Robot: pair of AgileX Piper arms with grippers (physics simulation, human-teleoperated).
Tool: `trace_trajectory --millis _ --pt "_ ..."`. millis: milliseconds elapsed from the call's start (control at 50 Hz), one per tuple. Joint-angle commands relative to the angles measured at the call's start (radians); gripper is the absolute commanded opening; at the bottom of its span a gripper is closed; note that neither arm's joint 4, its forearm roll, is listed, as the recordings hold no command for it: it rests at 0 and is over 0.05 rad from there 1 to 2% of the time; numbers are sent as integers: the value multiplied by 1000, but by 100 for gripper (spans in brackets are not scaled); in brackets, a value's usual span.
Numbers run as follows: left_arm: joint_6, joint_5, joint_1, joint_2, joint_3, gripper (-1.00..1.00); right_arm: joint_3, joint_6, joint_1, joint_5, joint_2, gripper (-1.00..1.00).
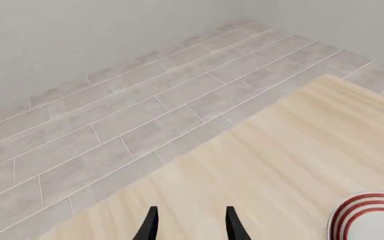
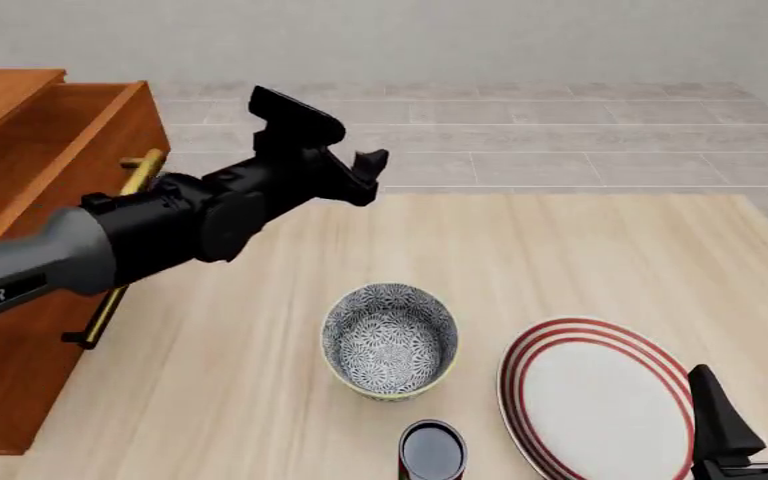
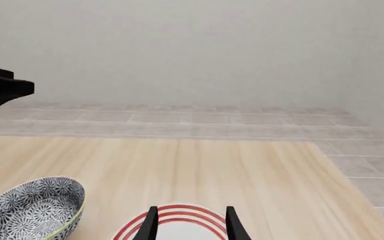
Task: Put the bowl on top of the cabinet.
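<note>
Blue-grey floral bowl [image 2: 390, 342] with cream rim: sits ungrasped mid-tabletop [image 2: 584, 255], well apart from your reddish-brown wooden cabinet [image 2: 17, 180]; your left gripper [image 2: 344, 165] hangs raised, your right gripper [image 2: 758, 410] rests beside the plate [image 2: 595, 395], both jaws spread empty, everything left to do.

1. A flat white plate [image 2: 595, 396] with red rings near its rim lies on the table [image 2: 598, 260], at about 4 o'clock from the table's middle in the front view.
2. A small dark cup [image 2: 431, 450] stands at about 6 o'clock, close to the near edge, just beside the plate.
3. The table is pale wood.
4. Beyond it lies a grey plank floor [image 2: 558, 130] and a plain light wall [image 2: 398, 40].
</note>
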Motion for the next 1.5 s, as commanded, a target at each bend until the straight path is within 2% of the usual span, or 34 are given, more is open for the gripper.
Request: trace_trajectory --millis 20,1080,1500 --pt "8 -16 19 82 -5 100 0 -2 0 -1 0 100" --pt "-15 -151 1 237 141 100 0 -18 7 -1 0 100" --pt "-21 -190 -27 251 204 100 0 -15 5 -1 0 100"
